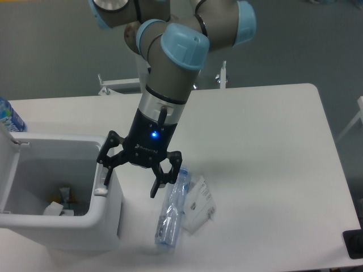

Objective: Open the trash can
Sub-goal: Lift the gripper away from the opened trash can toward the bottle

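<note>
Trash can (108, 212) sits at lower left of the frame on the white surface (266, 170). Its lid (8, 164) stands swung up at the far left edge, so you can see scraps in the hollow; I judge the opening done. Your tool (129, 180) hangs spread and released, gripping nothing, one finger (105, 170) at the bin's right rim, directly over the grey latch button (100, 191). That placement suits pressing the latch; whether it touches, I cannot tell. Bin: smooth white plastic, boxy, rounded corners. Just right of the tool lie a clear, crinkled plastic bottle (171, 215) and a flat printed paper packet (198, 211), touching each other.
</note>
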`<state>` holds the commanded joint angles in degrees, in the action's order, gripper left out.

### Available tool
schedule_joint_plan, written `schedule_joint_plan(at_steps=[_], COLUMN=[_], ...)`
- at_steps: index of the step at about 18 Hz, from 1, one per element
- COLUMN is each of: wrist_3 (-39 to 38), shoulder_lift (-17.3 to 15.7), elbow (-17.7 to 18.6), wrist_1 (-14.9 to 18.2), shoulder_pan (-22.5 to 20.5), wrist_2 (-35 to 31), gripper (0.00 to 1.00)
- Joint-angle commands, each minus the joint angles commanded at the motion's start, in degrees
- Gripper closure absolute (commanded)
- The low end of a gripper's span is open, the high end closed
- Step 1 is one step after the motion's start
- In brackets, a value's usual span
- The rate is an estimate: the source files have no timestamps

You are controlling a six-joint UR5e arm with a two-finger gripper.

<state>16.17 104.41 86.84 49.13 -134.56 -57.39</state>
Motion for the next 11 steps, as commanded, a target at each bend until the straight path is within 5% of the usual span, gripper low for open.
schedule_joint_plan(at_steps=[7,11], wrist_3=[2.0,10.7], shoulder_lift=[0.4,1.5], elbow=[-0.5,-0.6], wrist_1=[-0.3,-0.4], shoulder_pan=[-6.1,-11.6], wrist_2=[0.0,-0.1], gripper=[0.00,0.00])
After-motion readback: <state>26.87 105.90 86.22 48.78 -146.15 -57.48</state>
